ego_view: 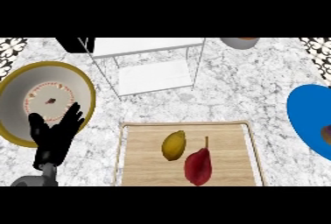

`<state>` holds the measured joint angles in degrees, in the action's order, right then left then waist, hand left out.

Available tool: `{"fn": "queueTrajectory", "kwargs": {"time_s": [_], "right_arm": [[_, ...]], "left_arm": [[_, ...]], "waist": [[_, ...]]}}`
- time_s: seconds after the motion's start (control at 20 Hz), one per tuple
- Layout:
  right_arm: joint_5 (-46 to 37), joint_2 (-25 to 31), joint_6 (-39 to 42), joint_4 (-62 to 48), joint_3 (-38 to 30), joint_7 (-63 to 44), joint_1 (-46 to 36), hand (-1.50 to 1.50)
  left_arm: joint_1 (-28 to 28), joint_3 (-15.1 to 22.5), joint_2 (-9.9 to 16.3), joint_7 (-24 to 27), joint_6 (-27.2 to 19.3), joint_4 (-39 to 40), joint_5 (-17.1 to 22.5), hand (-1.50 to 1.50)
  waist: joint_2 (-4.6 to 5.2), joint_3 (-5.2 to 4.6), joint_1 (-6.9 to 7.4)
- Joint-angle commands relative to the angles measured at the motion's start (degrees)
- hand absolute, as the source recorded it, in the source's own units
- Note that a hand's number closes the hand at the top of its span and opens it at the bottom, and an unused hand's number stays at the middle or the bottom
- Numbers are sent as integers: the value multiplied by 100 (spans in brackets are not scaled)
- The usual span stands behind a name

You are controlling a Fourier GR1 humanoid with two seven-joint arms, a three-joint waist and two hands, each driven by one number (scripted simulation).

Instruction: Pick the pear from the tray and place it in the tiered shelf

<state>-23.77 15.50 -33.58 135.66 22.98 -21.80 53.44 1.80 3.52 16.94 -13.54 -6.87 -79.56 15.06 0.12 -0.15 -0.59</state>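
A dark red pear (198,166) with a thin stem lies on the wooden tray (145,168) near the view's lower edge. Beside it, to its upper left, lies a yellow-brown oval fruit (174,145). The white tiered shelf (152,61) stands behind the tray at the top middle, with a lower white tier showing under its top tier. My left hand (55,135) rests open at the left, fingers up, over the rim of a bowl and well clear of the tray. My right hand shows nowhere.
A large gold-rimmed white bowl (16,87) with a red pattern sits at the left. A blue plate (307,116) with something brown on it is cut by the right edge. A grey bowl (241,42) stands at the top right. Marble counter lies between them.
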Motion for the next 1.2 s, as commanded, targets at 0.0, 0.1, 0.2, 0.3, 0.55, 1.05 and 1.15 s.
{"fn": "queueTrajectory", "kwargs": {"time_s": [0.0,0.1,0.2,0.3,0.55,1.05,1.15], "right_arm": [[-1298,206,215,838,384,-1228,176,-150],[-1442,166,128,775,473,-1647,120,-150],[-1402,290,74,824,132,-2022,38,-150],[-1423,192,-6,544,25,-2324,-417,-150],[-1670,405,182,234,-144,-3208,-798,-150],[-2731,-128,1573,-356,297,-5377,-2573,-150],[-3099,-538,1729,-655,573,-5575,-2761,-150]], "left_arm": [[212,0,-1,-105,91,243,9,0],[44,58,8,-132,131,114,-1,0],[156,-64,132,-75,287,270,74,0],[342,146,-71,-268,61,272,-90,0],[487,196,-119,-263,127,223,-85,0],[324,226,-233,-178,16,270,-197,0],[285,106,-40,-176,289,301,-44,0]], "waist": [[88,-30,149],[84,-31,214],[115,-42,225],[164,-45,302],[177,-56,374],[103,-31,414],[104,-36,438]]}}
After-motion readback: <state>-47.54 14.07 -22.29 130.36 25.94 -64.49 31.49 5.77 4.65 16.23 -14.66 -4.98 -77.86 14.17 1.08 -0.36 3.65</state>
